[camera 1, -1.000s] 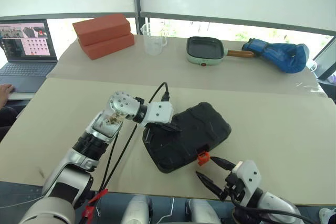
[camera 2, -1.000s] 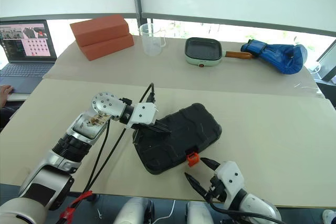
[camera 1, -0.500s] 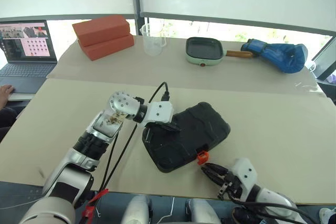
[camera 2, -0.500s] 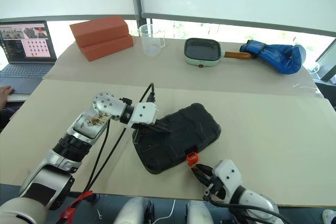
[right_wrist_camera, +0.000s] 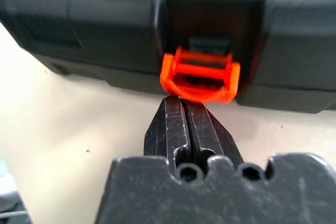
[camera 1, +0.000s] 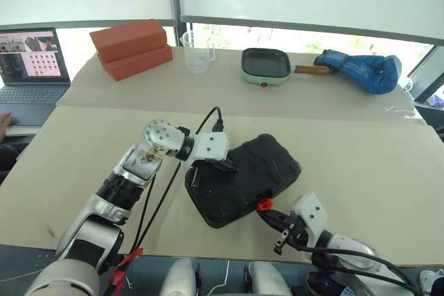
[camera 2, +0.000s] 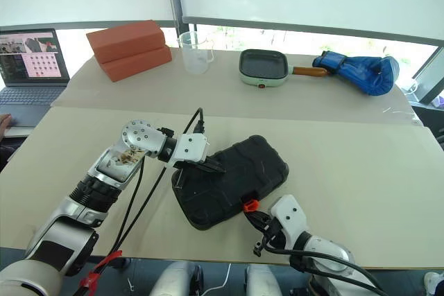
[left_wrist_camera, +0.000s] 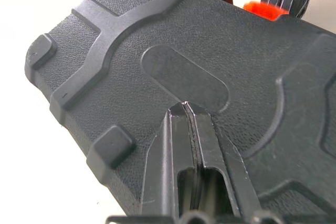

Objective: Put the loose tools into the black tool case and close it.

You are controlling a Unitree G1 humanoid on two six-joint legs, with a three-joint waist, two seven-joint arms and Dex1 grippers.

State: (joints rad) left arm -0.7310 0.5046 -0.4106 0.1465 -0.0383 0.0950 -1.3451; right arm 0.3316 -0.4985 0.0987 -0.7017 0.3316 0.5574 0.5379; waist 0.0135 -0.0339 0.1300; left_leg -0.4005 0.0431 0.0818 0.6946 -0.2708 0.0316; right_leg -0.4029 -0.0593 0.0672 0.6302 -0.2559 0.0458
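Tool case [camera 1: 243,180] lies closed on near table [camera 1: 374,164], centre. Far table: bricks [camera 1: 130,46] left, beaker [camera 1: 196,50], pan [camera 1: 267,66], glove [camera 1: 361,71] right. Laptop [camera 1: 29,67] far left.

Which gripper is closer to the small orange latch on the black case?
Right. The right gripper is shut at the small orange latch; the left gripper presses the lid farther away.

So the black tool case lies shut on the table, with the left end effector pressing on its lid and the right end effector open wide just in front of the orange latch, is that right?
Not quite: the right end effector is shut, its fingers pressed together, as the right wrist view shows. The rest holds: the black tool case lies shut on the table, the left end effector presses on its lid, and the right one sits just in front of the orange latch.
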